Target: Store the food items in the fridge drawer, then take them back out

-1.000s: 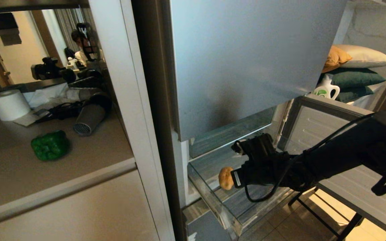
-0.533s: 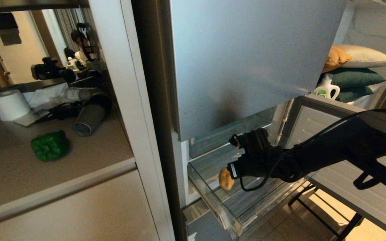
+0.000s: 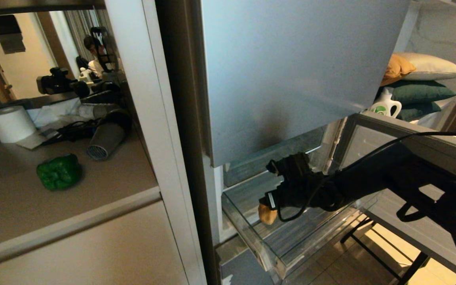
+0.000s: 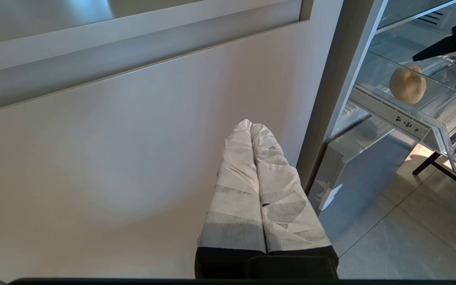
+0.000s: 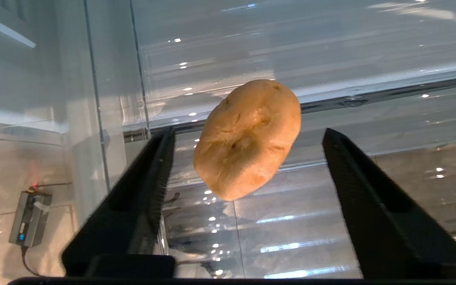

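Note:
The tan potato lies in the clear fridge drawer, near its front left corner. My right gripper hangs just above it, open. In the right wrist view the potato sits between the two black fingers with a gap on either side. From the left wrist view the potato rests behind the drawer's front wall. The green bell pepper lies on the counter at the left. My left gripper is parked shut, low in front of the beige cabinet door.
A hair dryer, a paper roll and cables lie on the counter behind the pepper. The silver upper fridge door overhangs the drawer. The lower fridge door stands open at the right.
My right gripper has opened above the potato, which still rests in the drawer. The right arm has reached a little further left and lower over the drawer.

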You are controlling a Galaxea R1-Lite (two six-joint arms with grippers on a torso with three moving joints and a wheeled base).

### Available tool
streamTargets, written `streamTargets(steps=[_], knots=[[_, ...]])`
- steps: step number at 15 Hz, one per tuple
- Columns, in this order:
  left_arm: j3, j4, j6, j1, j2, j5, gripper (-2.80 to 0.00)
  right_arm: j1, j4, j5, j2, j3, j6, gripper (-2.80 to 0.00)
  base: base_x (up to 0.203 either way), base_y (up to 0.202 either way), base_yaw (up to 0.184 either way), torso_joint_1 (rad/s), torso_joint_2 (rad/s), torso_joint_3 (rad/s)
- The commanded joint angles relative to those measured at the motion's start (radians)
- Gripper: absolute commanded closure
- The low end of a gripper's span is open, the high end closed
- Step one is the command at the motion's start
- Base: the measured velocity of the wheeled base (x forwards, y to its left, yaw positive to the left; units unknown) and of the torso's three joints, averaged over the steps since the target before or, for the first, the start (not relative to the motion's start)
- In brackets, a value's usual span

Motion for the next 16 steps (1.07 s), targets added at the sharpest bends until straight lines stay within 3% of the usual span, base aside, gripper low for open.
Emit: streamTargets(steps=[1,16], knots=[[-0.001,0.000,0.000,0.000,0.000,0.001,0.00,0.000,0.003,-0.002,0.031,-0.021,0.001,-2.80,0.000,0.000,0.000,0.000,0.00,0.000],[-0.001,0.000,0.000,0.000,0.000,0.001,0.00,-0.006,0.131,-0.034,0.158,-0.200,0.007,-2.80,0.000,0.000,0.000,0.000,0.00,0.000]])
